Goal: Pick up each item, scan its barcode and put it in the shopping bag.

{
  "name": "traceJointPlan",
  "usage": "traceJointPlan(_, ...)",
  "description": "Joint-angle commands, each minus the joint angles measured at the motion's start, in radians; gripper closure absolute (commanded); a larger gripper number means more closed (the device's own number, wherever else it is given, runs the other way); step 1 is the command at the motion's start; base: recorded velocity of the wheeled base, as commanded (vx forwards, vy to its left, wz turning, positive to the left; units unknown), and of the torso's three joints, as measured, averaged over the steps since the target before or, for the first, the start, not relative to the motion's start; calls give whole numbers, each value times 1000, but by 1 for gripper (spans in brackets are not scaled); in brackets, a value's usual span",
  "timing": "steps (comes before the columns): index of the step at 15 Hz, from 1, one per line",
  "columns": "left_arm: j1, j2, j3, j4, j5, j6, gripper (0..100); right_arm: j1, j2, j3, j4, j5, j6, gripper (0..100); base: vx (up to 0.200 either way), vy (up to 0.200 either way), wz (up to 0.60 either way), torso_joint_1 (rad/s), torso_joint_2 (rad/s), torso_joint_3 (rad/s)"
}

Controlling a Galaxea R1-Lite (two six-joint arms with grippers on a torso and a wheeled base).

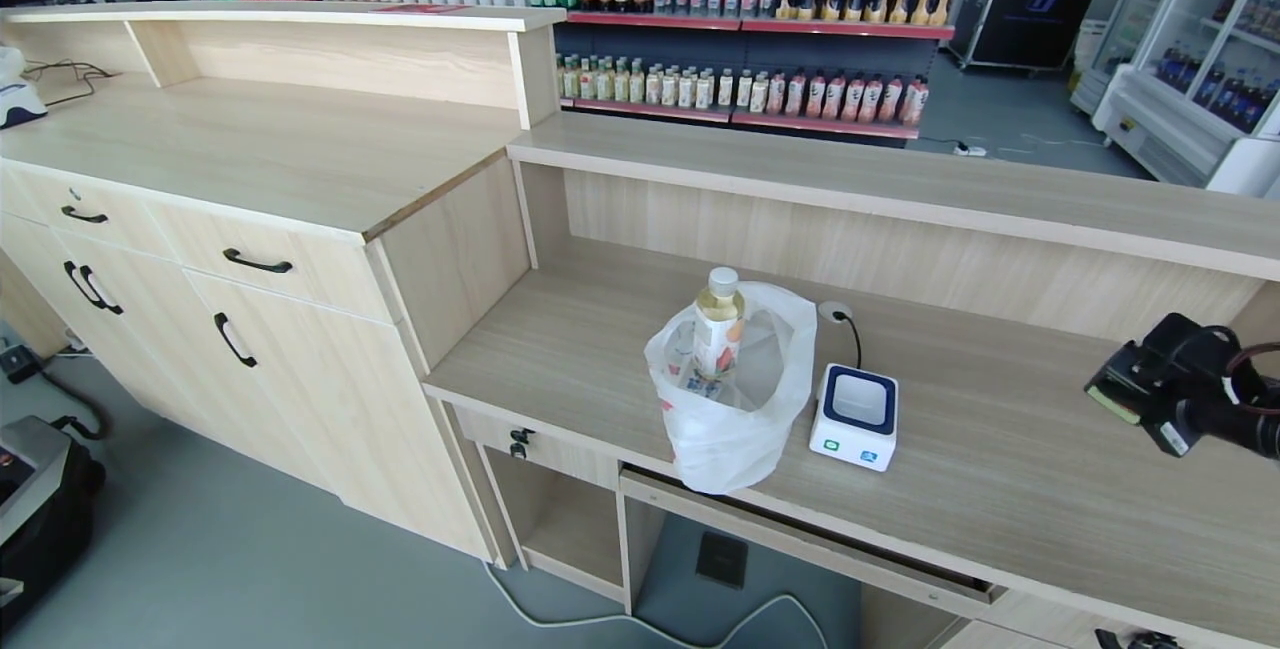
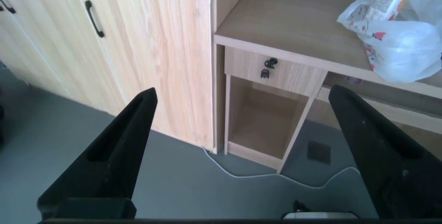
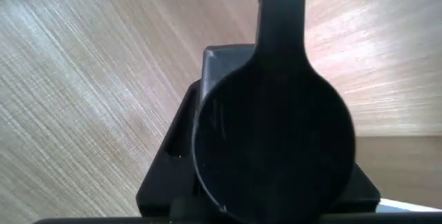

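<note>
Drink bottle [image 1: 718, 329] stands upright in the shopping bag [image 1: 735, 439], cap up, long axis vertical, just beside the barcode scanner [image 1: 855, 416] on the tabletop [image 1: 1000, 469]. It looks full, so probably fairly weighty and stiff, with a slick label, and best taken round the mid-body. The bag is thin, floppy film. Left gripper [image 2: 242, 96] hangs low before the tabletop's front, spread wide, empty. Right gripper [image 1: 1130, 391] sits over the tabletop's right end; I can't tell its state.

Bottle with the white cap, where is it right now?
In the head view the bottle stands upright inside the shopping bag on the lower counter, just left of the white scanner.
</note>
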Motion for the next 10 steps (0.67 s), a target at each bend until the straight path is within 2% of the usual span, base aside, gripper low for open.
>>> traceJointPlan(1,0,0,0,0,2,0,0,164,-393,215,-39,8,-228,100,0,0,0,0,0,0)
traceJointPlan(4,0,0,0,0,2,0,0,455,-480,216,54,33,-576,100,0,0,0,0,0,0)
traceJointPlan(5,0,0,0,0,0,0,0,504,-480,213,53,31,-650,100,0,0,0,0,0,0)
traceJointPlan(6,0,0,0,0,0,0,0,627,-480,198,34,37,-849,100,0,0,0,0,0,0)
traceJointPlan(7,0,0,0,0,0,0,0,653,-480,196,24,37,-888,100,0,0,0,0,0,0)
traceJointPlan(8,0,0,0,0,2,0,0,742,-519,219,-75,36,-1069,100,0,0,0,0,0,0)
traceJointPlan(10,0,0,0,0,0,0,0,816,-508,230,-153,59,-1224,100,0,0,0,0,0,0)
